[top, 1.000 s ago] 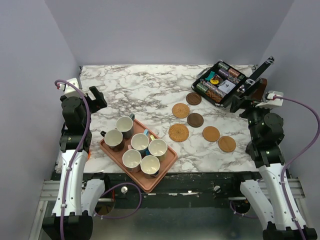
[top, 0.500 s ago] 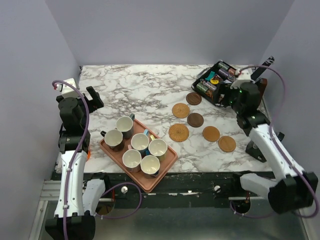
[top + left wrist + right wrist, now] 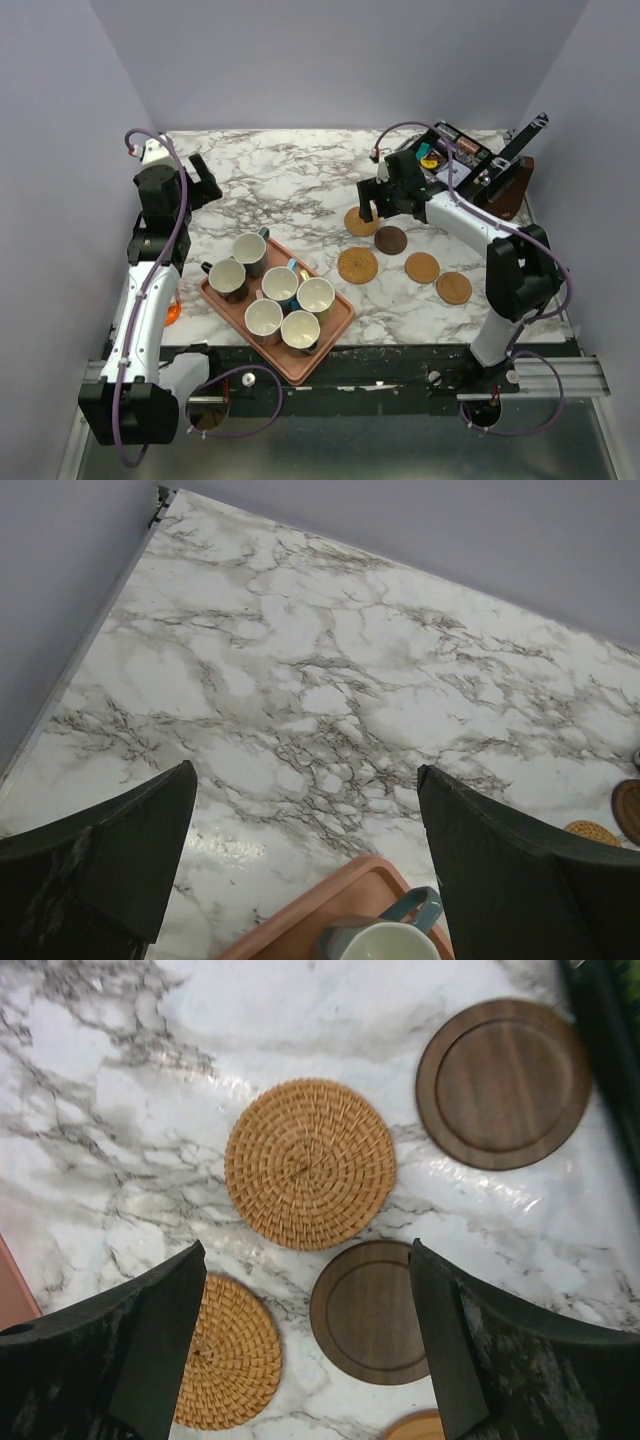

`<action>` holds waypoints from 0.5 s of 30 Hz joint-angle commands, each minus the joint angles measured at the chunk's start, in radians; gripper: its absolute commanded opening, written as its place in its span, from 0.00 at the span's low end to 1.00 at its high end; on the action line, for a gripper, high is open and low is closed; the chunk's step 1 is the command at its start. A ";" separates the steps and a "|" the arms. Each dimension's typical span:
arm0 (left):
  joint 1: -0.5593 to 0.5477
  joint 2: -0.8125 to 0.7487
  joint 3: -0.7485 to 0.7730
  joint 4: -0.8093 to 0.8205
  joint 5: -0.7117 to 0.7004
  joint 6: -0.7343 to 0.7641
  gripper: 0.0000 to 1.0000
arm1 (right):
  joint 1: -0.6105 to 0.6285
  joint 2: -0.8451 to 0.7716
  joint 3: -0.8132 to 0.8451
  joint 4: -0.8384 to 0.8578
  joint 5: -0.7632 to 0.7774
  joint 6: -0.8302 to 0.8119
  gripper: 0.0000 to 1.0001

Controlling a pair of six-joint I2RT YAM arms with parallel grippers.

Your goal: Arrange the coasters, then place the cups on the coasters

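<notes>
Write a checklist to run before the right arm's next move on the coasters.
1. Right fingers open: ok.
2. Woven coaster below them, clear of other coasters: ok.
3. Left fingers open, empty: ok.
4. Six cups in the tray: ok.
5. Cups on coasters: not ok, none yet.
6. Fingers touching the woven coaster: cannot tell.

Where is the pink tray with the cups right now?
Top view: the tray sits by the near edge, left of centre, a woven coaster just right of it.
</notes>
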 commanded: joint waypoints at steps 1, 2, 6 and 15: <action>-0.056 0.041 0.104 -0.099 -0.088 -0.071 0.99 | 0.006 0.062 0.056 -0.144 -0.119 -0.039 0.89; -0.061 0.049 0.118 -0.108 -0.094 -0.085 0.99 | 0.009 0.081 0.065 -0.157 -0.124 -0.045 0.89; -0.069 0.081 0.168 -0.143 -0.105 -0.094 0.99 | 0.034 0.137 0.097 -0.223 -0.130 -0.056 0.90; -0.069 0.147 0.222 -0.169 -0.119 -0.022 0.99 | 0.049 0.243 0.125 -0.187 -0.041 -0.041 0.91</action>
